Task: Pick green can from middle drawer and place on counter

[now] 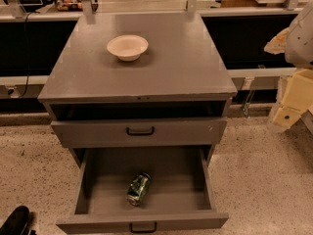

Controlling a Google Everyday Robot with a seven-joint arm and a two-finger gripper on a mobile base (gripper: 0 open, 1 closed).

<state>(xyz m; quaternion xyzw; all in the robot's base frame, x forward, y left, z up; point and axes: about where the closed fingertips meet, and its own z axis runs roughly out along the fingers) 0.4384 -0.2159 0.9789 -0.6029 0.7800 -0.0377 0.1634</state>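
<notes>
The green can (139, 189) lies on its side on the floor of the middle drawer (98, 190), near the drawer's front centre. The drawer is pulled far out, and its black handle shows at the bottom edge. The counter (181, 62) is the grey cabinet top above it. My gripper (288, 106) is the pale cream part at the right edge of the view. It hangs beside the cabinet higher than the counter top, well right of and above the can, and nothing shows in it.
A white bowl (127, 47) stands on the back middle of the counter. An upper drawer front (139, 131) with a black handle sticks out slightly above the open drawer. Speckled floor lies on both sides. A dark object (14, 220) sits at the bottom left.
</notes>
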